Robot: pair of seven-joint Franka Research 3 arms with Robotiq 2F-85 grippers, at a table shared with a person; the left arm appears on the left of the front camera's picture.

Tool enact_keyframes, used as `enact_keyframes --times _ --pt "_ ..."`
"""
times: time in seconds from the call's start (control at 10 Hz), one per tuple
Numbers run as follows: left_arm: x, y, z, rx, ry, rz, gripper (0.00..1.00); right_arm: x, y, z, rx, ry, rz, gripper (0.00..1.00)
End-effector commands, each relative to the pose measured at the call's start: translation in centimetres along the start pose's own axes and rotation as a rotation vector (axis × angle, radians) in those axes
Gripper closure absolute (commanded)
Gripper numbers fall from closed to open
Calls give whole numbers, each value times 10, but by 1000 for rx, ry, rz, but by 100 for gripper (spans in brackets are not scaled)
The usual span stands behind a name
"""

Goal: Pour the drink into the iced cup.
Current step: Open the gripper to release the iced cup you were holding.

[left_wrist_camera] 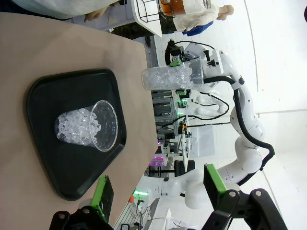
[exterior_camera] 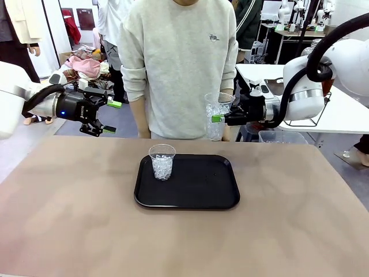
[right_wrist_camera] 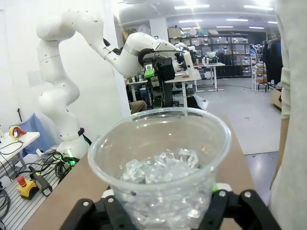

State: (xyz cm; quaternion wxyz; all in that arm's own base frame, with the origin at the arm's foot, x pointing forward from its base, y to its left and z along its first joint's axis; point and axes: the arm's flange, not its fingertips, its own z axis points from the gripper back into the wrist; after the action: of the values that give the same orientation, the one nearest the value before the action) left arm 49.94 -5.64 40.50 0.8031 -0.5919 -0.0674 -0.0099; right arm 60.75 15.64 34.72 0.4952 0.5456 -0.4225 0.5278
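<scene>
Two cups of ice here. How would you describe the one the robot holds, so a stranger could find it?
Look past the far edge of the brown table, in front of the person in the pale sweatshirt. There the right arm's fingers grip a clear plastic cup of ice, upright in mid-air. The other iced cup is shorter and stands on the black tray.

Found left gripper (exterior_camera: 112, 117) raised on its own side, pointing inward, jaws wide apart, nothing between them; found right gripper (exterior_camera: 219, 119) raised opposite, pointing inward, jaws clamped on upright clear cup (exterior_camera: 218, 105).
</scene>
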Motion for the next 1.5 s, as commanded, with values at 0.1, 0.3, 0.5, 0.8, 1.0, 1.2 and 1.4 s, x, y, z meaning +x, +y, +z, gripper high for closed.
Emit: enact_keyframes --times 0.1,0.3,0.5,0.8,1.0,1.2,1.4 --pt "0 -1 0 2 -4 -2 0 3 2 -1 2 -1 6 31" --pt "0 -1 0 2 -4 -2 0 3 2 -1 2 -1 6 31" --pt "0 -1 0 2 -4 -2 0 3 2 -1 2 -1 6 31" --pt "0 -1 0 2 -4 -2 0 3 2 -1 2 -1 6 31" --pt "0 -1 0 2 -4 -2 0 3 2 -1 2 -1 6 31" --pt "0 -1 0 2 -4 -2 0 3 2 -1 2 -1 6 31" --pt "0 -1 0 2 -4 -2 0 3 2 -1 2 -1 6 31"
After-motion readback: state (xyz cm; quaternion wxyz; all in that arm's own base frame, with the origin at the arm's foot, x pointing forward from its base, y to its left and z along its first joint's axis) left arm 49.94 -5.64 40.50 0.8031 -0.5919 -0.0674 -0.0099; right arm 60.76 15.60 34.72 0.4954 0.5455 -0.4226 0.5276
